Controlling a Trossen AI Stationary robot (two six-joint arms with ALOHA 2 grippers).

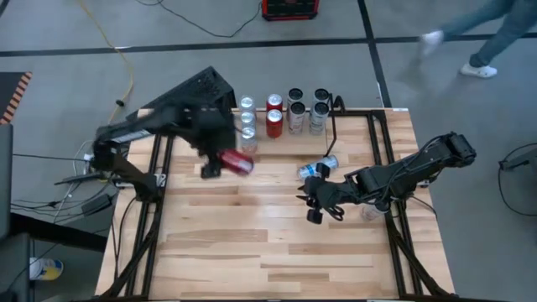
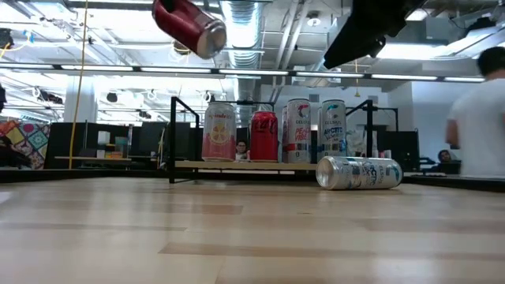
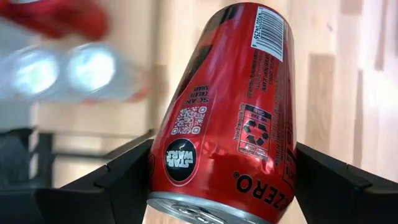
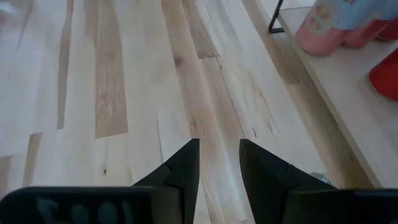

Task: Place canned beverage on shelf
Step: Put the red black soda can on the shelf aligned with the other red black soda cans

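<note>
**Kid:** Looking at the left gripper [image 1: 220, 162], what has it got?

**Helper:** It has the red can [image 1: 237, 161]. Its 2 fingers [image 3: 124, 180] press on both sides of the can, so the jaws are closed on it.

**Kid:** Is the can on the table [image 1: 277, 252]?

**Helper:** No. It hangs high in the air. From the low camera you see the red can [image 2: 188, 25] way up near the top, well above the cans on the shelf [image 2: 237, 165].

**Kid:** Is it standing up straight?

**Helper:** No, it is tipped. Its long way slants, with the silver end down and pointing to the right side. I think it must be turned upright before it can stand on the board.

**Kid:** Which way is the shelf from the can?

**Helper:** From above, the shelf [image 1: 336, 107] sits at the far edge of the table, just past the can. The left arm reaches across from the left side, and it is the near one.

**Kid:** Is there room?

**Helper:** The row looks full from the low camera, so I cannot tell which spot is free.

**Kid:** And the other arm?

**Helper:** The right gripper [image 1: 314, 204] waits well above the table, near a silver can [image 1: 319, 168] lying on its side. Its jaws are a little apart and hold nothing.
</note>
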